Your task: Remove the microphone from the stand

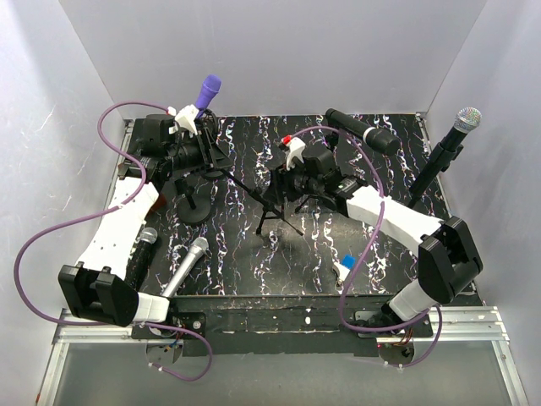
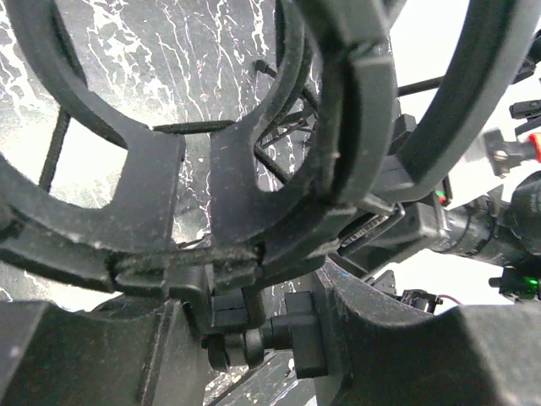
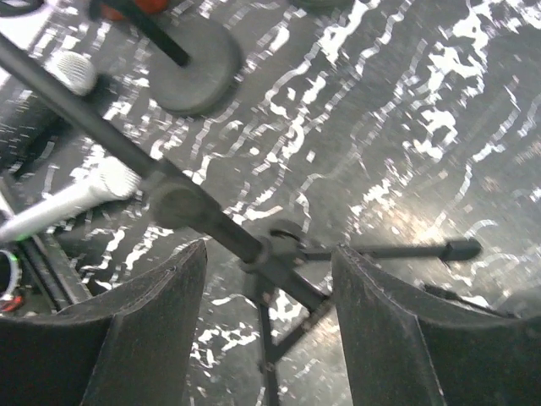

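A purple-headed microphone stands up at the back left, and my left gripper hides its lower body. A black tripod stand stands mid-table, its boom running up-left to a ringed black mount. My left gripper is closed on the mount's swivel joint, which sits between its fingers. My right gripper is open. In the right wrist view its jaws stand on either side of the stand's pole near the leg hub, without touching it.
A black microphone lies at the back. A silver-headed one stands in a holder at the right wall. Two microphones lie front left. A round stand base and a small blue piece sit on the mat.
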Tool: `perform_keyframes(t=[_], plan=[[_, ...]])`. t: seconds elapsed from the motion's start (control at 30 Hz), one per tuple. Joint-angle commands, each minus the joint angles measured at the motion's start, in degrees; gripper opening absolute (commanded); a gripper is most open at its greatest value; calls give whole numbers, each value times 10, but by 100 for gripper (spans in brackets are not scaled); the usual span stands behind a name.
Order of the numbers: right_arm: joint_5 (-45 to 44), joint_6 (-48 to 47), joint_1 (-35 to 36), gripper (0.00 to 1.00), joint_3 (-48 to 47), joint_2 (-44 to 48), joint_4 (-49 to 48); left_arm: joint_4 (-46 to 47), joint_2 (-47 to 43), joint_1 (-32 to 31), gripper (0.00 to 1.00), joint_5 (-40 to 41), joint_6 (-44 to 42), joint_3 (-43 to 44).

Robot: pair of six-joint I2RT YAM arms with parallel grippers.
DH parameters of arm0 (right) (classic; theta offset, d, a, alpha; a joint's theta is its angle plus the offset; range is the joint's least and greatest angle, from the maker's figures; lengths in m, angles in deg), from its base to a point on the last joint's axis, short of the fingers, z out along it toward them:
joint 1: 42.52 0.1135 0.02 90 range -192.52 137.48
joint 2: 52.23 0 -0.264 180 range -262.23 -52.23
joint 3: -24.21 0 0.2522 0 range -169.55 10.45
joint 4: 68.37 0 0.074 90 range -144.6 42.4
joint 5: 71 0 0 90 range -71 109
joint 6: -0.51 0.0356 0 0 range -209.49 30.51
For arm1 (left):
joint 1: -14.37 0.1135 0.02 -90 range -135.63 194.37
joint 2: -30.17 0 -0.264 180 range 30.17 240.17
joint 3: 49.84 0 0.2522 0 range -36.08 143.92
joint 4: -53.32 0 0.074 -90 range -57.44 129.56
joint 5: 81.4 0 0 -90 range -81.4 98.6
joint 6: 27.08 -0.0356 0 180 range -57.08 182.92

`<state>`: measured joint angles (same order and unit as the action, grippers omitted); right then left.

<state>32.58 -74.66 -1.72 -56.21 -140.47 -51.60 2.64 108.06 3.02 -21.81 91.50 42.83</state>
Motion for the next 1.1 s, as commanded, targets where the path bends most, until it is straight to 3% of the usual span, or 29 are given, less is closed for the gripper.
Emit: perform_keyframes(t=[0.0, 0.17, 0.33, 0.4, 0.6, 0.83, 1.07], plan=[[-37, -37, -10, 66, 32, 3, 9, 12, -27, 2, 0, -17, 4, -2], [2, -76, -11, 58, 47, 19, -18, 12, -27, 2, 0, -17, 3, -3], [176, -140, -15, 60, 24, 40, -45, 9, -22, 3, 0, -20, -5, 7], [205, -138, -14, 62, -2, 38, -38, 9, -19, 2, 0, -24, -10, 12], [162, -91, -15, 61, -73, -12, -31, 15, -14, 3, 0, -35, -13, 13], [175, -99, -20, 49, -126, -61, 19, 17, -10, 3, 0, -44, -19, 19], [206, -102, -23, 53, -128, -57, 46, 22, -10, 2, 0, -45, -19, 19]])
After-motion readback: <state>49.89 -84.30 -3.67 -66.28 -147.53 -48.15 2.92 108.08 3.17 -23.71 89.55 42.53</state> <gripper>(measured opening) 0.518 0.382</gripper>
